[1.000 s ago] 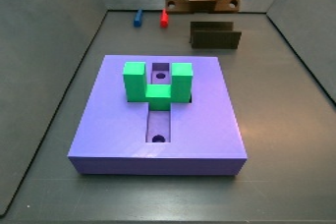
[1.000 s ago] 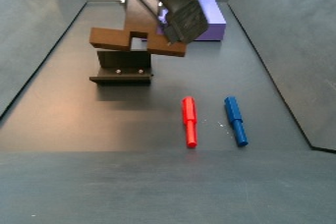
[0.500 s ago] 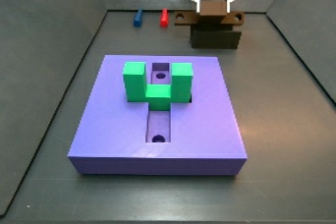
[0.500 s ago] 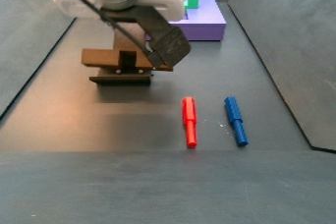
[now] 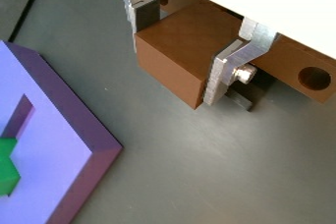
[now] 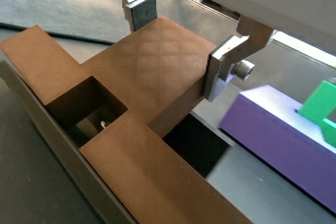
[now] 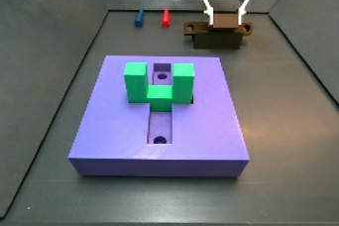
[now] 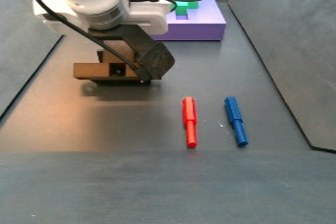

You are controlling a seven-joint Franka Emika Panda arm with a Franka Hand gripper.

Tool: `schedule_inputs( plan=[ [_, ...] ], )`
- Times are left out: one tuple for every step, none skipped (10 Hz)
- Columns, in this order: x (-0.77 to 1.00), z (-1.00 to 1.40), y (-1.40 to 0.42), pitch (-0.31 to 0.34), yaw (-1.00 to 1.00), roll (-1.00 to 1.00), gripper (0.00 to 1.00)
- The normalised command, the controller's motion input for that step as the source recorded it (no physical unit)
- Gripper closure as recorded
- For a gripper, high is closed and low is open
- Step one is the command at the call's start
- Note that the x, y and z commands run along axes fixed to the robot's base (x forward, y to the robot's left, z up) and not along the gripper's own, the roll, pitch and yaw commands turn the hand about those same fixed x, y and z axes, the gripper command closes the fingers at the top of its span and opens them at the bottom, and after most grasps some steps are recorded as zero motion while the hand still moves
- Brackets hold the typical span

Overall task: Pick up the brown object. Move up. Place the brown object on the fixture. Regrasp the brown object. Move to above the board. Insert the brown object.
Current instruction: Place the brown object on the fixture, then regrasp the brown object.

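Side views: board (image 7: 159, 121) with green block (image 7: 159, 81) lies well apart from pincer (image 7: 225, 22); red marker (image 8: 190, 121) and blue marker (image 8: 235, 120) lie near it on worktop (image 8: 118, 169). Wrist views: pincer (image 5: 197, 46) clamps brown object (image 5: 197, 56), silver fingers (image 5: 237, 61) on both sides. Brown object (image 8: 108, 71) sits low on fixture (image 7: 219, 40) beneath pincer; arm hides contact.

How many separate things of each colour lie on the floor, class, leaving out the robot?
Purple: 1, the board
Green: 1, U-shaped block
Brown: 2, the brown object between the fingers of the gripper, on the fixture
Red: 1, pen
Blue: 1, pen
Total: 6
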Motion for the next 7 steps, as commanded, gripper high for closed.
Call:
schedule_inputs(
  plan=[
    [0.00, 0.00, 0.00, 0.000, 0.00, 0.01, 1.00],
    [0.00, 0.00, 0.00, 0.000, 0.00, 0.00, 1.00],
    [0.00, 0.00, 0.00, 0.000, 0.00, 0.00, 0.00],
    [-0.20, 0.35, -0.17, -0.154, 0.00, 0.41, 0.00],
    [0.00, 0.33, -0.18, -0.020, 0.00, 0.86, 0.00],
    [0.00, 0.10, -0.07, 0.000, 0.00, 0.77, 0.00],
    [0.00, -0.07, 0.00, -0.003, 0.13, 0.57, 0.00]
  ],
)
